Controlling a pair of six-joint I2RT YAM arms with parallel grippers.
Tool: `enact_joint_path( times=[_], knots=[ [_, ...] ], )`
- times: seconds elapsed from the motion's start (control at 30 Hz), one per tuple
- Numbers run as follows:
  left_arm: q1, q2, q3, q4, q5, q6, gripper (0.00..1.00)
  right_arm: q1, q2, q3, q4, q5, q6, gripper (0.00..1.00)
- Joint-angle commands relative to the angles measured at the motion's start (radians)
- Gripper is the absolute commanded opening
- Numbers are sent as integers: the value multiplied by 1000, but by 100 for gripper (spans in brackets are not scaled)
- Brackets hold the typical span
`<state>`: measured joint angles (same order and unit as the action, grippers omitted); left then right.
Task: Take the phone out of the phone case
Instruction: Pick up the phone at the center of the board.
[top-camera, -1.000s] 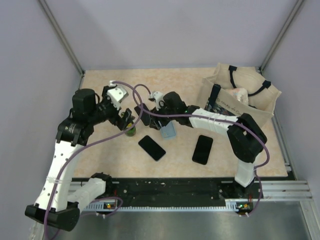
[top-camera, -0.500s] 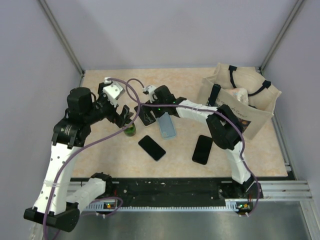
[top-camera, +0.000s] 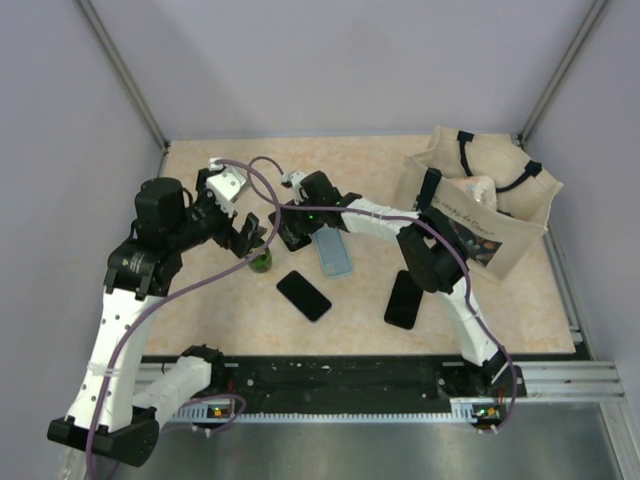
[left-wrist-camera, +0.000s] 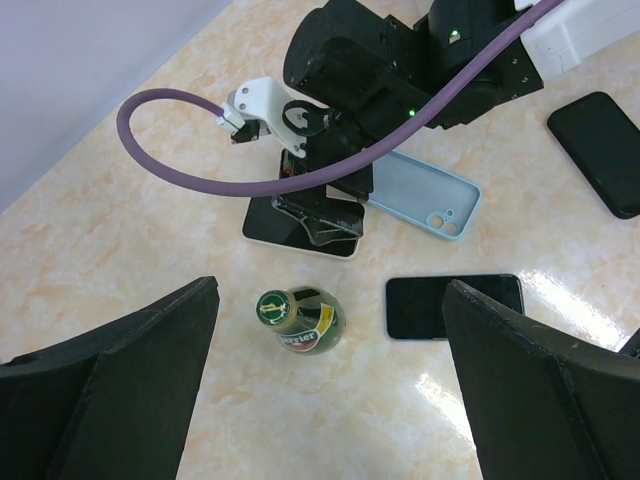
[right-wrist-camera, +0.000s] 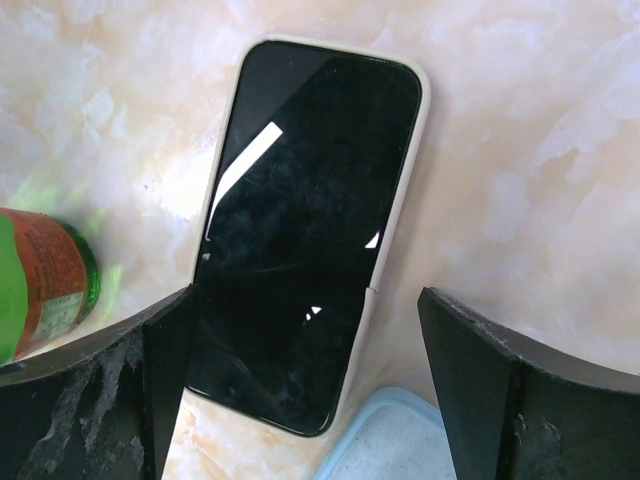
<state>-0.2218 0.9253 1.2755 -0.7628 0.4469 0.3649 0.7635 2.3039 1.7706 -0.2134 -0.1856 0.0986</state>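
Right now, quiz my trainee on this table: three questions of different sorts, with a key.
1. True or false: the bottle stands upright.
2. How many black phones lie between the blue case and the table's near edge?
3. What lies under the right fingers? A the blue case; B a phone in a pale case; C nothing.
Key: 1 true. 2 two. 3 B.

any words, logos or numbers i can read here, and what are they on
Nothing reads clearly.
green bottle: label print and cap emblem, too blurred to read.
tote bag: dark print on its front, too small to read.
light blue phone case: no text visible.
pale-rimmed phone: dark screen, no text.
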Motion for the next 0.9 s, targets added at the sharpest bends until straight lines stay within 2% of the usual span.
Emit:
enact_joint_path(
  times=[0.0,0.2,0.87],
  knots=[
    [7,-13,-11,34,-4,-11,99,11,29,41,-11,-26,38,90],
    [7,-13,-15,33,-1,-12,99,23,28,32,-6,-48,59,92],
    [7,-28,-18,16,-13,6,99,79,92,35,-92,181,23,93]
  ],
)
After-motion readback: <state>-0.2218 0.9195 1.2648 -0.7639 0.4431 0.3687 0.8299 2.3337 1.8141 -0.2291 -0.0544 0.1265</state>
